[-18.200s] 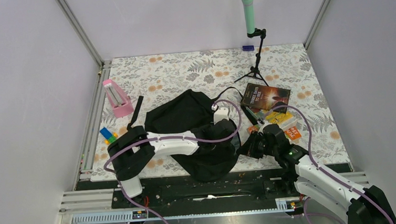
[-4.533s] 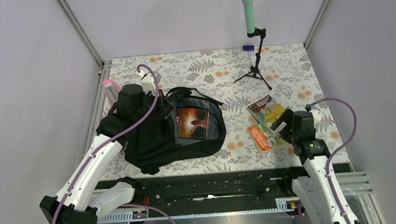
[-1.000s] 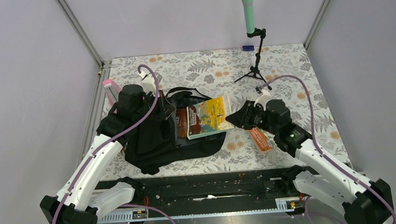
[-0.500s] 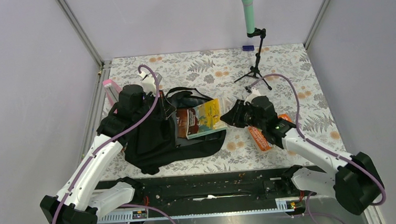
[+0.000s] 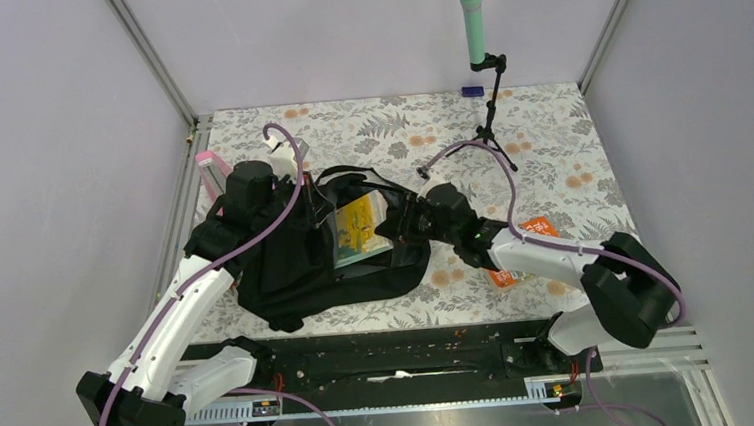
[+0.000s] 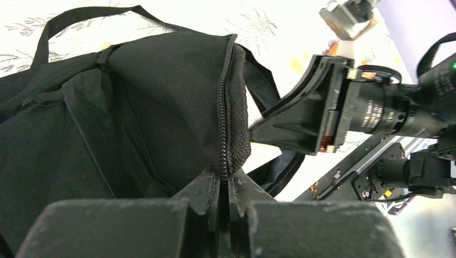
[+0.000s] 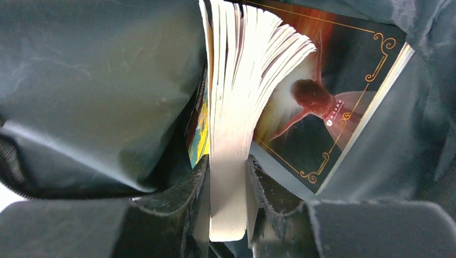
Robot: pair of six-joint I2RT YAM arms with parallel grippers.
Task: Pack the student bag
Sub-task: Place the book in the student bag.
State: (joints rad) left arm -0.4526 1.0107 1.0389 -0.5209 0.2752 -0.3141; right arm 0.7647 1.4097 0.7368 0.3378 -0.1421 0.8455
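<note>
While the left arm reaches forward from its base, left claw (image 6: 223, 185) pinched on the zipper edge of the bag (image 5: 287, 269), the right arm stretches across leftward, right claw (image 7: 228, 177) clamping a yellow book (image 7: 236, 80) inside the bag, mid-left on the table (image 5: 548, 131).

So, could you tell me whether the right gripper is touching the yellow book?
Touching: the right wrist view shows the right gripper clamping the yellow book.

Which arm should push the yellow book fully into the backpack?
Right. The right gripper clamps the yellow book, partly inside the student bag; the left gripper pinches the zip edge, holding it open.
</note>
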